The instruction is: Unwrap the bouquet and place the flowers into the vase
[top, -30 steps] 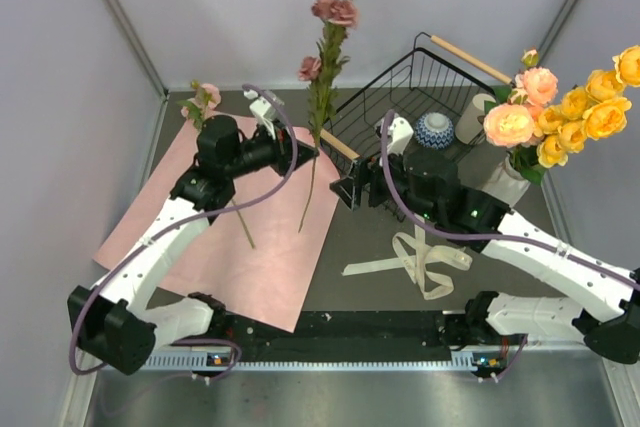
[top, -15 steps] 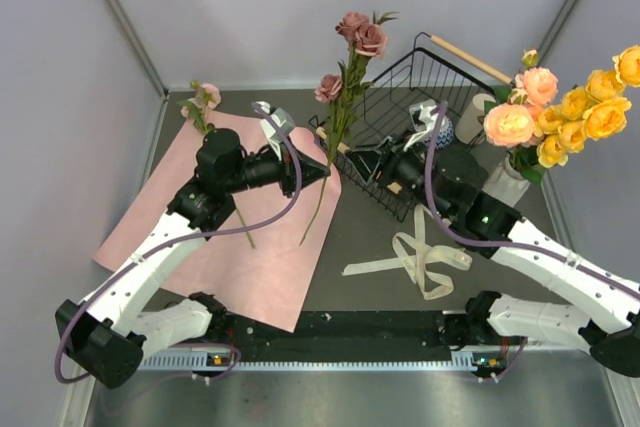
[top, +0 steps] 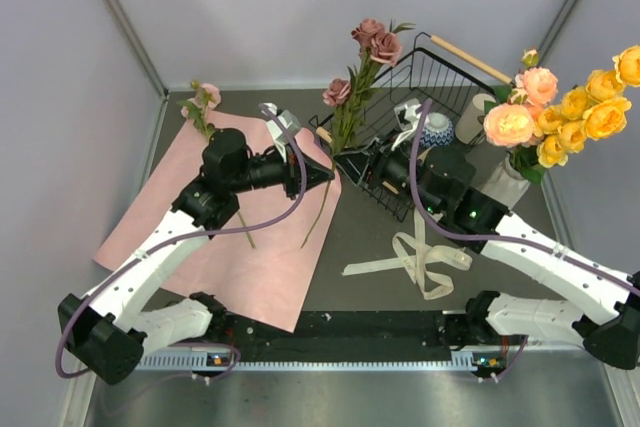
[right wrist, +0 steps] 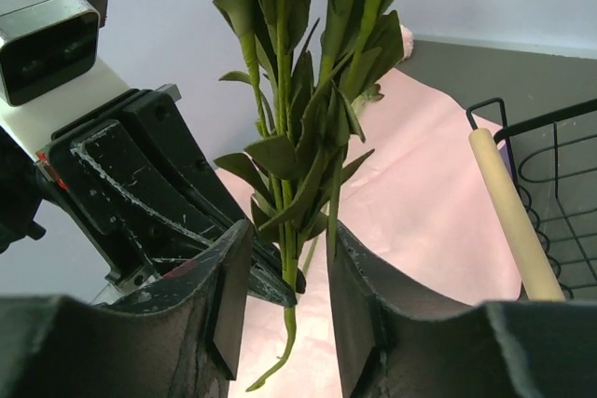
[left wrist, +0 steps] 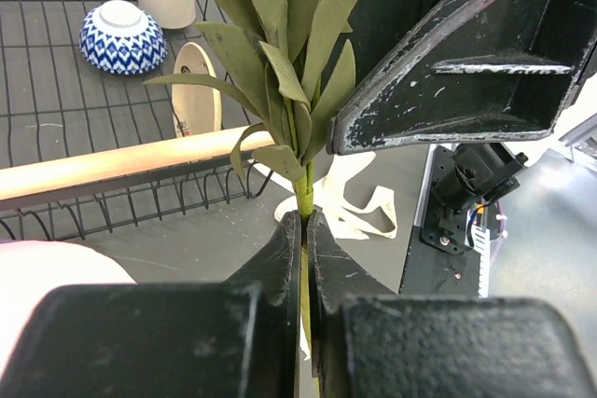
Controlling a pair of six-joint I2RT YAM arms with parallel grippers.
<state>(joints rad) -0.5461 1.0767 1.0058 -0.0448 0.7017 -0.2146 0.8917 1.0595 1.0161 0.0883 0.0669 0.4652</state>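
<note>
My left gripper (top: 324, 174) (left wrist: 305, 222) is shut on the green stem (left wrist: 306, 195) of a mauve rose flower (top: 376, 40), holding it upright in front of the basket. My right gripper (top: 353, 161) (right wrist: 288, 241) stands open with its jaws either side of the same leafy stem (right wrist: 285, 230), a gap showing on both sides. The bouquet is undone. Its pink wrapping paper (top: 220, 242) lies flat, with a pink flower (top: 206, 99) on it, and the cream ribbon (top: 420, 257) lies loose. The white vase (top: 503, 182) at the right holds peach and yellow flowers (top: 560, 112).
A black wire basket (top: 425, 72) with a wooden handle (left wrist: 121, 167) stands behind the grippers. It holds a blue-and-white bowl (top: 435, 130) (left wrist: 119, 36) and a cream cup (top: 472, 115). Grey walls close in the left, back and right.
The left arm carried the mauve flower rightwards towards the basket. The right gripper rose a little and narrowed its jaws around the stem.
</note>
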